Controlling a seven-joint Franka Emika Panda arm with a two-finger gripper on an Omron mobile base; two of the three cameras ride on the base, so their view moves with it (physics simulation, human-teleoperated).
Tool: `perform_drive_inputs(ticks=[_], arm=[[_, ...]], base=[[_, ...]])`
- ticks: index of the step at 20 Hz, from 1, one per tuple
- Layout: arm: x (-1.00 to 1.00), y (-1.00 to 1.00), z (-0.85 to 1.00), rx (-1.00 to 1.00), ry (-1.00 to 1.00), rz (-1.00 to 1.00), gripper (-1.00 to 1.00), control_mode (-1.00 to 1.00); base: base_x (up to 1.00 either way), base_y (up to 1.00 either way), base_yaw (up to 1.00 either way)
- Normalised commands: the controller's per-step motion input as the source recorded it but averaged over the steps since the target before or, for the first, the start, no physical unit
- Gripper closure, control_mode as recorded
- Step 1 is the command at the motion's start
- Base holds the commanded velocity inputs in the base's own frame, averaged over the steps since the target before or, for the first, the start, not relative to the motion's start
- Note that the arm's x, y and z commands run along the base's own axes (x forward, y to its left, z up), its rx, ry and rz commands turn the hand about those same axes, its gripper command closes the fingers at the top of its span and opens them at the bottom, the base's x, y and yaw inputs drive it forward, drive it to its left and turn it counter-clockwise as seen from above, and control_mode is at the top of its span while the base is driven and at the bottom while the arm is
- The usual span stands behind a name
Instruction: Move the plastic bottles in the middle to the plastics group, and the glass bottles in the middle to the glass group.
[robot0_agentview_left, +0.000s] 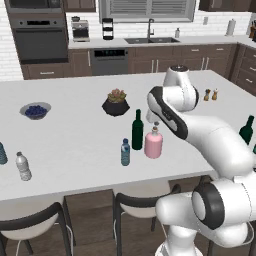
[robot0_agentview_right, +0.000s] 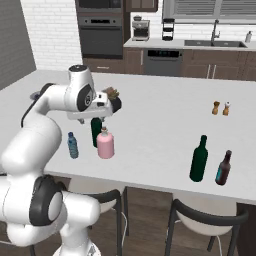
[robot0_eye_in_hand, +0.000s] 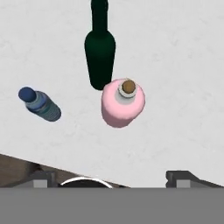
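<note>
Nothing's sorted yet: blue water bottle (robot0_agentview_left: 125, 152), green wine bottle (robot0_agentview_left: 137, 130) and pink bottle (robot0_agentview_left: 153, 143) all sit mid-counter, with the gripper (robot0_eye_in_hand: 111, 178) hovering spread wide and empty.

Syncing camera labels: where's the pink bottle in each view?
Left base view: pink bottle centre, right of the green wine bottle.
Right base view: left of centre, under the hand.
Hand view: centre, seen from above.
Shared landmark: the green wine bottle right beside it.
</note>
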Motion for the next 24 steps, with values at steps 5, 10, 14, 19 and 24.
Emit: perform_drive_inputs(ticks=[5,10,14,19,24], arm=[[0.74,0.0,-0.35,0.0,0.0,0.09,-1.0,-1.0],[0.15,0.0,-0.38,0.0,0.0,0.08,-1.0,-1.0],[0.14,0.0,-0.36,0.0,0.0,0.08,-1.0,-1.0],[0.11,0.0,-0.36,0.0,0.0,0.07,-1.0,-1.0],[0.15,0.0,-0.29,0.0,0.0,0.07,-1.0,-1.0]], base=[[0.0,0.0,0.0],[0.0,0.0,0.0],[0.0,0.0,0.0],[0.0,0.0,0.0],[0.0,0.0,0.0]])
